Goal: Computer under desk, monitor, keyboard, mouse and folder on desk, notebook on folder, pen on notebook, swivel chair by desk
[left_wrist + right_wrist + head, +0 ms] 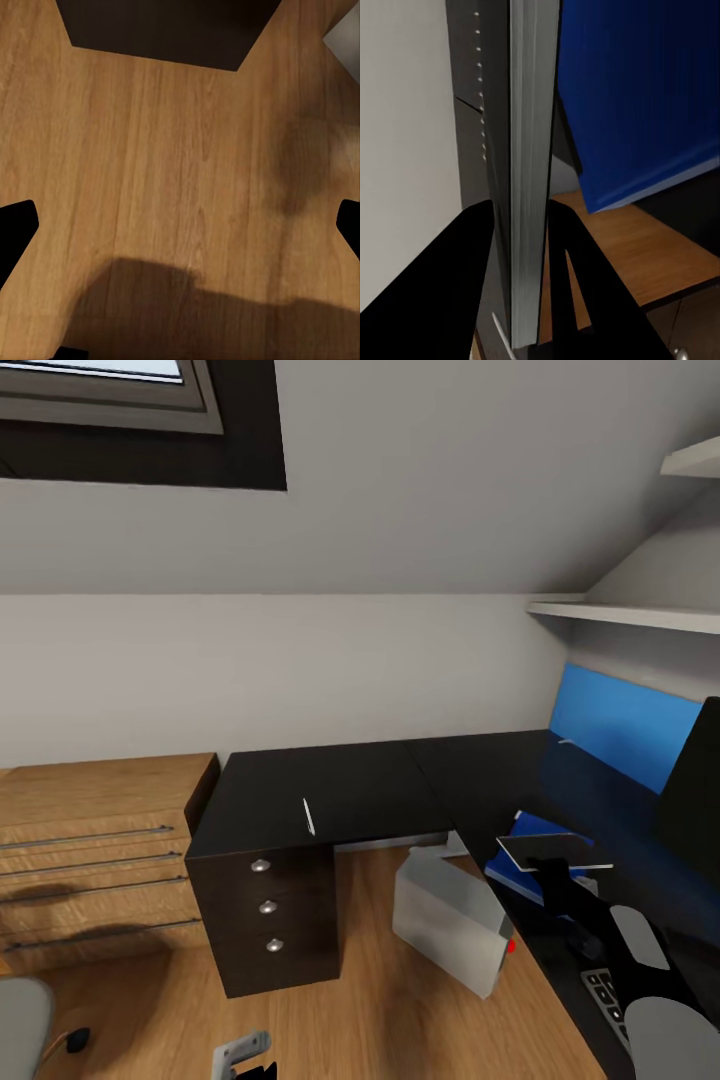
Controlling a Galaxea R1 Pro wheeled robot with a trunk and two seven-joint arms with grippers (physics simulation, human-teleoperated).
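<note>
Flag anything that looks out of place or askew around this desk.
The computer looks turned on the floor beside the desk, angled to it rather than standing square. The pen lies alone on the desk's left wing.

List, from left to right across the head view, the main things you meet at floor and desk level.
light-wood drawer unit → black desk drawers → pen → computer → notebook held in the right gripper, above the folder → monitor
</note>
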